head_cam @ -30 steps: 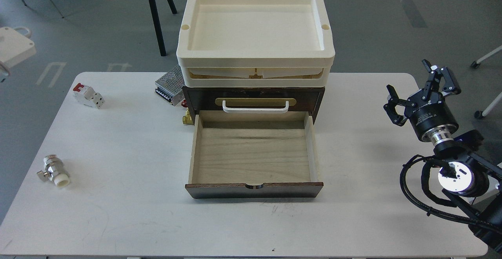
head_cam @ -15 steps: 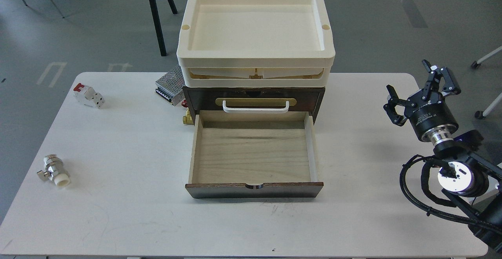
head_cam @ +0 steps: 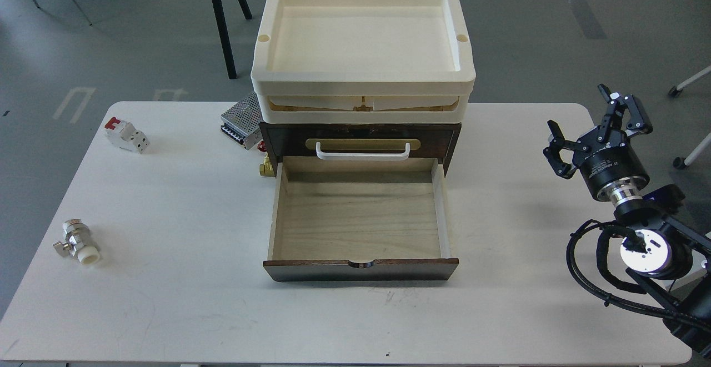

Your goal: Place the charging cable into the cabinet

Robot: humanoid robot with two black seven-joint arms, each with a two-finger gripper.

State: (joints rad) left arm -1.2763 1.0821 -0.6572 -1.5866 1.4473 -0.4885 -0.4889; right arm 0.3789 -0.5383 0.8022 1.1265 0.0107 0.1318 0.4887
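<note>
The cabinet is a dark brown wooden chest at the middle back of the table. Its lower drawer is pulled out toward me and its light wood inside is empty. The upper drawer is shut, with a white bar handle on a brass plate. The charging cable is out of view. My right gripper is open and empty, pointing up over the table's right edge, well right of the drawer. My left gripper is not in view.
Two cream plastic trays are stacked on the cabinet. A perforated metal power supply box and a brass fitting sit at its left. A white-and-red circuit breaker and a metal valve lie on the white table at the left.
A white object at the far left edge one second ago has left the view. The right arm and the drawer have not moved.
</note>
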